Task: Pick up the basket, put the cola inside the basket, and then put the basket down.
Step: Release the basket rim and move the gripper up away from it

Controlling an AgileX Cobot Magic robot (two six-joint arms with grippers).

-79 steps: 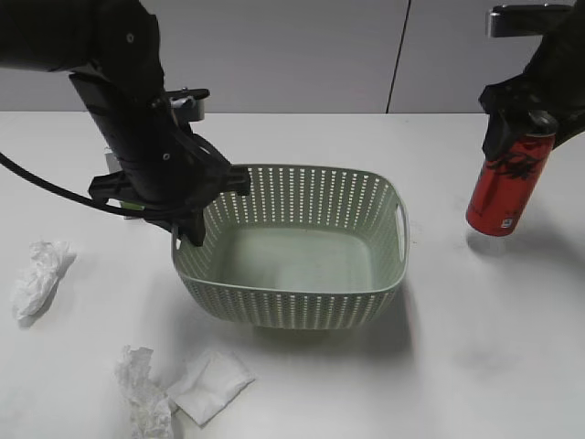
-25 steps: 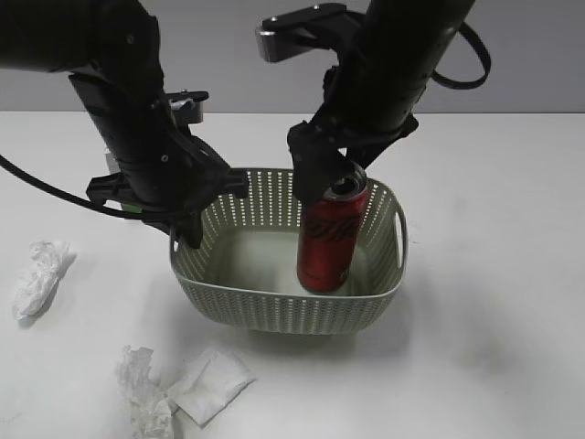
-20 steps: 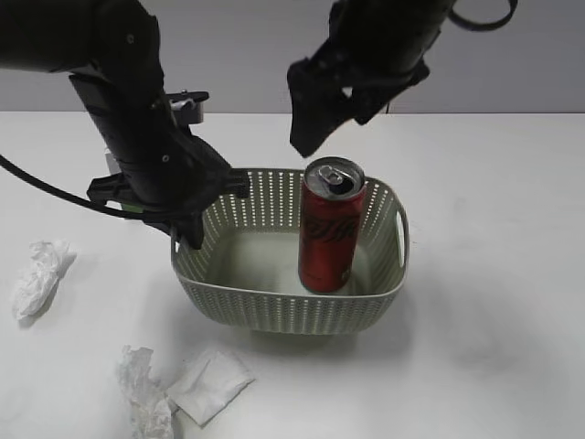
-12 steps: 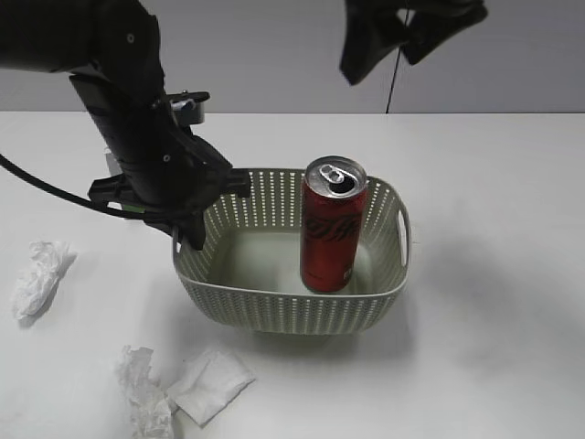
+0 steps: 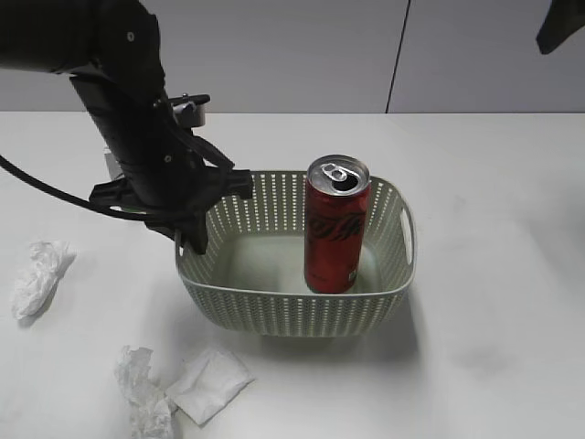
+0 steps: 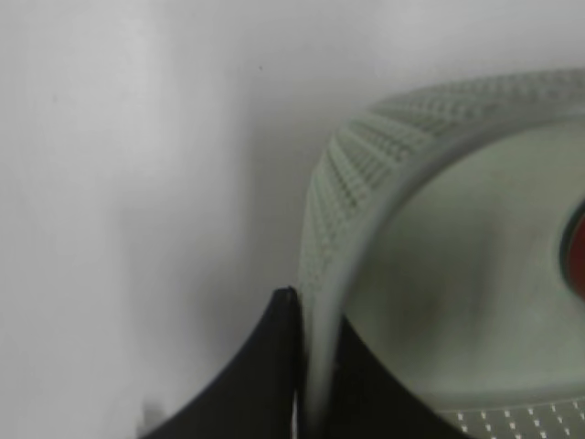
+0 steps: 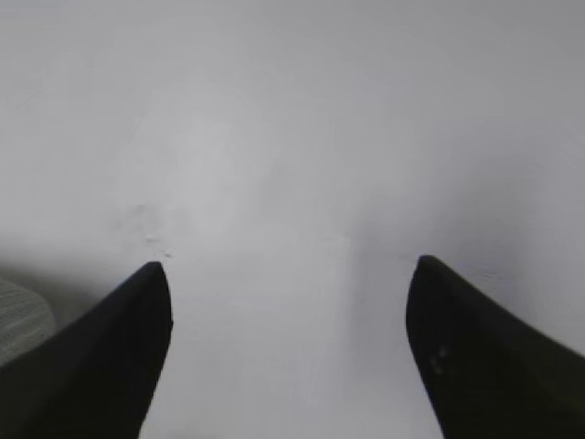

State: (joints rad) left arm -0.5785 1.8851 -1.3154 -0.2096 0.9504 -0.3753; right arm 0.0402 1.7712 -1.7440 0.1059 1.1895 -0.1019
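Observation:
The pale green perforated basket point(image 5: 292, 306) sits mid-table. The red cola can point(image 5: 334, 233) stands upright inside it, toward its right side. My left gripper point(image 5: 190, 233) is shut on the basket's left rim; in the left wrist view its black fingers point(image 6: 315, 320) pinch the rim of the basket point(image 6: 366, 165), and a red sliver of the cola point(image 6: 576, 261) shows at the right edge. My right gripper point(image 7: 288, 274) is open and empty over bare table; in the exterior view only a bit of that arm point(image 5: 559, 23) shows at the top right corner.
Crumpled white tissues lie on the table: one at the far left point(image 5: 37, 274), two at the front left point(image 5: 142, 389) point(image 5: 212, 384). A grey wall runs behind the table.
My right gripper let go of the cola in the basket, opened, rose and withdrew to the upper right. The basket shifted slightly right. My left gripper still holds the rim.

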